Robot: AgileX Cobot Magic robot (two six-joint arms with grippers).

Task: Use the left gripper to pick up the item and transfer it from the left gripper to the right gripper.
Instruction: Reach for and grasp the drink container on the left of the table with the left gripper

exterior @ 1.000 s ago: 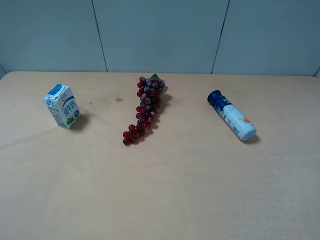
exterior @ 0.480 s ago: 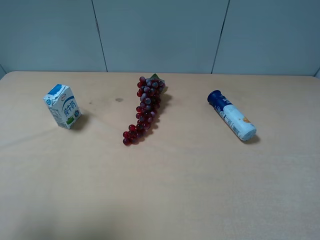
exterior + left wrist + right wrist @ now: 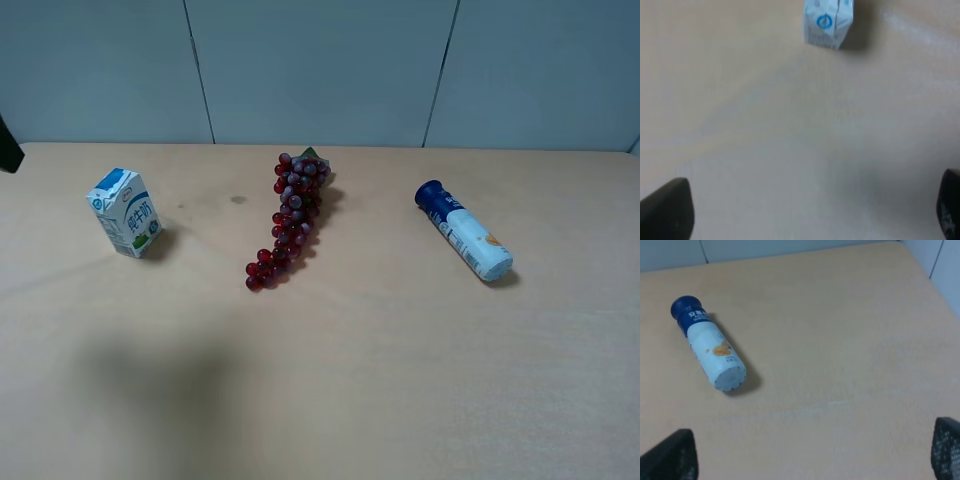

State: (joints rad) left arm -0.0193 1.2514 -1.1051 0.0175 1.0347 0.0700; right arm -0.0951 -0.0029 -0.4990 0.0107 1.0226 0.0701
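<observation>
The item, a small white-and-blue milk carton point(image 3: 125, 212), stands upright on the left of the tan table. It also shows in the left wrist view point(image 3: 828, 22), blurred and some way ahead of my left gripper point(image 3: 807, 217). That gripper's black fingertips point(image 3: 665, 212) are wide apart with nothing between them. A black part of the left arm point(image 3: 8, 148) shows at the left edge of the high view. My right gripper point(image 3: 810, 455) is open and empty over bare table, its fingertips point(image 3: 947, 445) at the picture's corners. It does not show in the high view.
A red grape bunch point(image 3: 290, 218) lies in the middle of the table. A white-and-blue tube point(image 3: 465, 232) lies on the right, also in the right wrist view point(image 3: 710, 350). A soft shadow point(image 3: 150, 385) falls on the table's front left. A grey wall point(image 3: 320, 70) stands behind.
A black part of the left arm has come into the high view at the left edge. A shadow has spread over the table's front left. The objects have not moved.
</observation>
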